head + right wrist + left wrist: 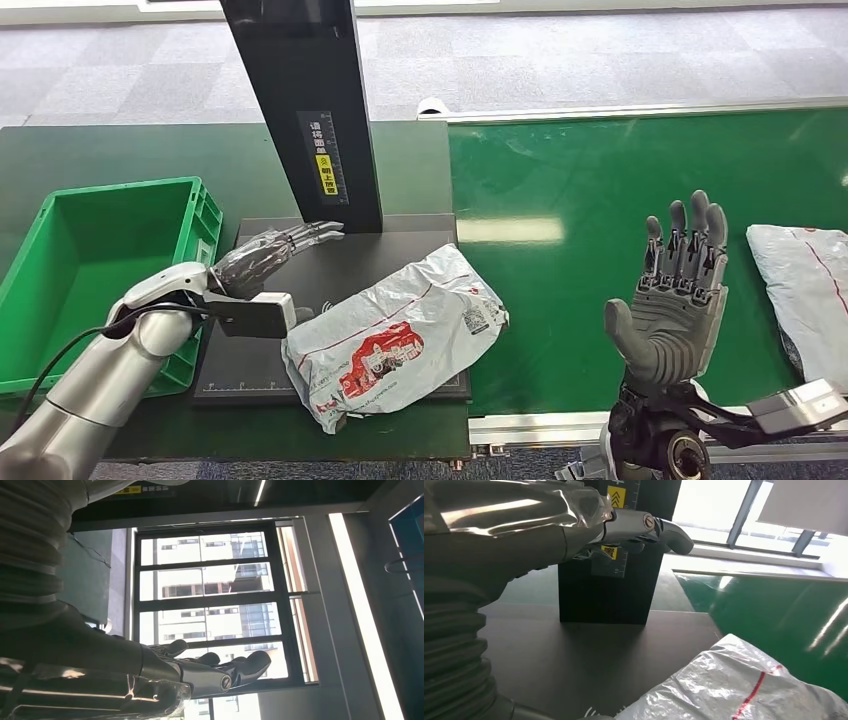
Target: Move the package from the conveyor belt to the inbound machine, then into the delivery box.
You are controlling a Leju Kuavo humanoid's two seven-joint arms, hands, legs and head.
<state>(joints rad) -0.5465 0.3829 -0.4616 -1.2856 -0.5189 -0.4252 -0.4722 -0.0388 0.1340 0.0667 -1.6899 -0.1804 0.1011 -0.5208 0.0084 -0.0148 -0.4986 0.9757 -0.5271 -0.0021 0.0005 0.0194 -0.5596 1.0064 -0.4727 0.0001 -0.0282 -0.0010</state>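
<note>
Two packages show in your head view: a crumpled silver-white poly mailer with red print lying on the black platform of the inbound machine, and a second white package on the green conveyor belt at the far right. The mailer sits toward the platform's right side, one corner reaching over the edge toward the belt.

Your left hand hovers over the platform's left part, fingers stretched out nearly straight toward the machine's black upright column, holding nothing. The mailer lies just beside that hand, to its right and nearer the robot; you cannot tell from these views whether they touch. The left wrist view shows the same: fingers extended toward the column, the mailer's wrinkled plastic low on the platform below them.

Your right hand is raised above the belt, palm upright, fingers spread and pointing up, empty, between the two packages and well apart from the mailer.

A green plastic delivery box stands left of the platform, beside your left arm.
</note>
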